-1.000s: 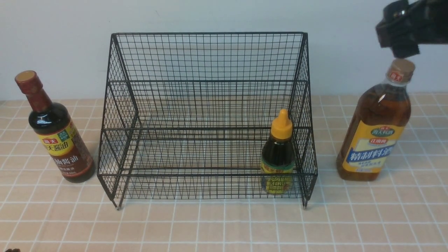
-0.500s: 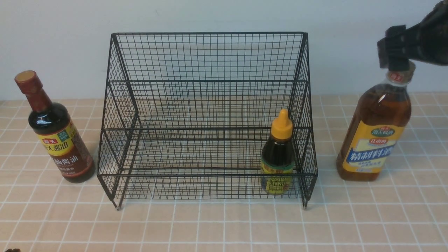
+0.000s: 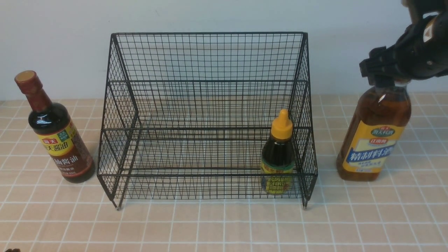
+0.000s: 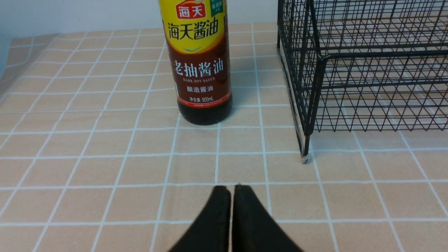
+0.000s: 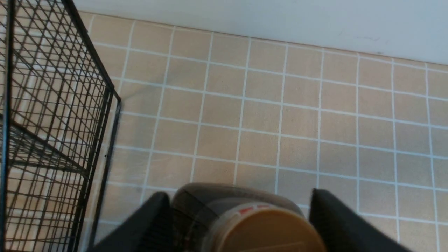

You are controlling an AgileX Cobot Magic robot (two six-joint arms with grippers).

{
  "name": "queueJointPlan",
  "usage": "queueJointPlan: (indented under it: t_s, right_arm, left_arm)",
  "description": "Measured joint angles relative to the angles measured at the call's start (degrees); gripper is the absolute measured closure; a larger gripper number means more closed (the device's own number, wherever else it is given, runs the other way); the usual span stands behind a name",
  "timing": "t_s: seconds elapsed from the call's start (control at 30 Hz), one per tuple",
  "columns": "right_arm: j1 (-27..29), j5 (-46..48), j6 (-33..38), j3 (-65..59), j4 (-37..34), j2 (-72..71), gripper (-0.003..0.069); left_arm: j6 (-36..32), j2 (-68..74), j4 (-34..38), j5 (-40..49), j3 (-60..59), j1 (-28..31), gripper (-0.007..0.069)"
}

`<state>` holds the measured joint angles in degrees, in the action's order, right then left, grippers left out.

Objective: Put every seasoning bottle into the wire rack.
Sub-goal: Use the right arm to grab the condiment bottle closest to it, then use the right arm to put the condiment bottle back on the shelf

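Flanking cooking-wine btl (image 3: 376,140): R gripper (image 5: 241,203), jaws apart. Btl on table (image 3: 224,227), off wire rack's (image 3: 206,175) R edge; dark soy btl (image 3: 63,143), off L edge; yellow-nozzle btl (image 3: 278,154), rack's front R corner. L gripper (image 4: 232,190): tips together.

- The amber bottle's cap (image 5: 269,231) is cut off by the right wrist view's lower edge; the gripper hides it in the front view.
- The right gripper (image 5: 241,217) looks blurred.
- The dark red-capped bottle (image 4: 201,63) loses its top in the left wrist view.
- Mesh partly covers the yellow-nozzled bottle's label (image 3: 276,180).
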<state>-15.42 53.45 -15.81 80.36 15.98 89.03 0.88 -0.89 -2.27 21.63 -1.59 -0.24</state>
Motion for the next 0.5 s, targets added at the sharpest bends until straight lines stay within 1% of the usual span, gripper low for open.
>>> queueJointPlan:
  t_s: [0.03,0.07,0.13,0.37,0.5]
  right_arm:
    - [0.0,0.14,0.02,0.0,0.13,0.0,0.0277]
    - [0.05,0.28,0.2,0.0,0.31,0.0,0.034]
    - [0.05,0.35,0.5,0.0,0.31,0.0,0.033]
    - [0.05,0.12,1.32,0.0,0.06,-0.47,0.033]
    - [0.05,1.48,1.62,-0.77,-0.9,-2.71,0.033]
  left_arm:
    - [0.0,0.0,0.0,0.0,0.0,0.0,0.0631]
    - [0.0,0.0,0.0,0.0,0.0,0.0,0.0631]
    - [0.0,0.0,0.0,0.0,0.0,0.0,0.0631]
    - [0.0,0.0,0.0,0.0,0.0,0.0,0.0631]
    - [0.0,0.0,0.0,0.0,0.0,0.0,0.0631]
